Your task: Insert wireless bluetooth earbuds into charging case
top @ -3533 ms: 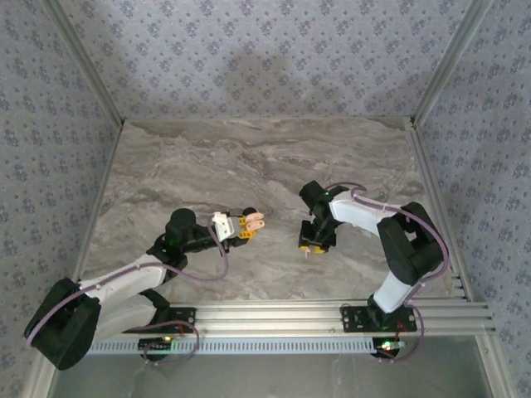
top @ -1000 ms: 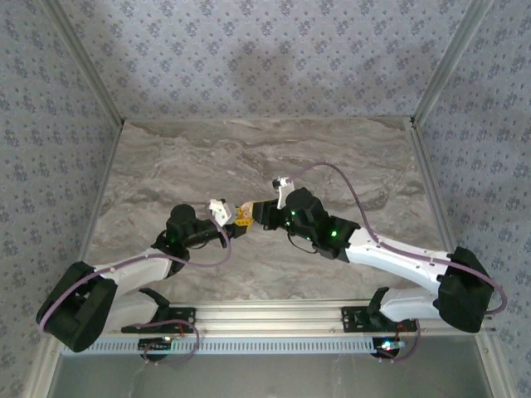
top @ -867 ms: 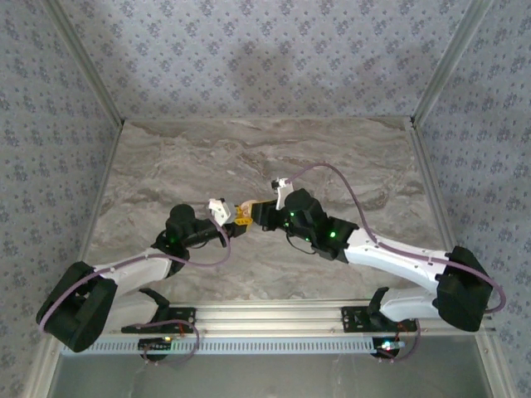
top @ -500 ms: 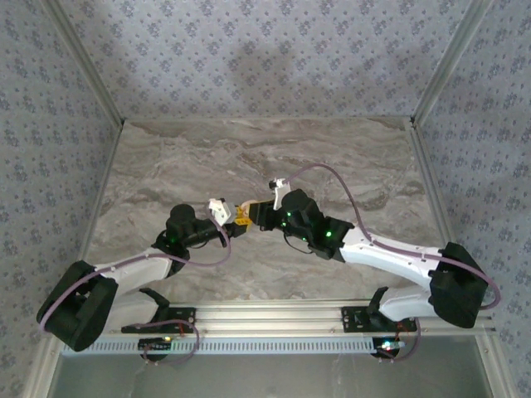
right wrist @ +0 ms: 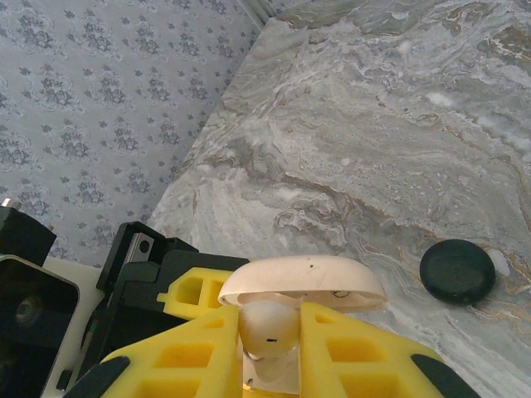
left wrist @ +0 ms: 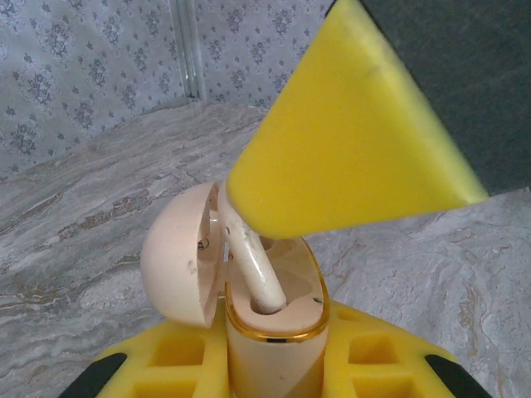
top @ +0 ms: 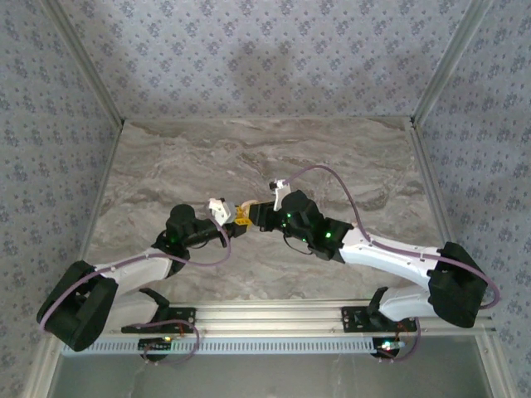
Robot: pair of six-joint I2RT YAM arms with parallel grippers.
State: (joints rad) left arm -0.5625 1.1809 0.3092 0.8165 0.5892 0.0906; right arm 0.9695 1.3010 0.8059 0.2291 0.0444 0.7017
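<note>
Your left pincer (left wrist: 275, 361) is clamped on the case (left wrist: 278, 332), which stands upright with its lid (left wrist: 177, 257) swung open to the left. Your right pincer (right wrist: 270, 342) is nipped on the earbud (left wrist: 251, 265) just above the case. The stem slants down into the case's well, so I'd judge you push along that slant.

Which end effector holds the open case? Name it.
The left end effector: it clamps the open case, while the right end effector pinches a beige earbud at the case's socket.
</note>
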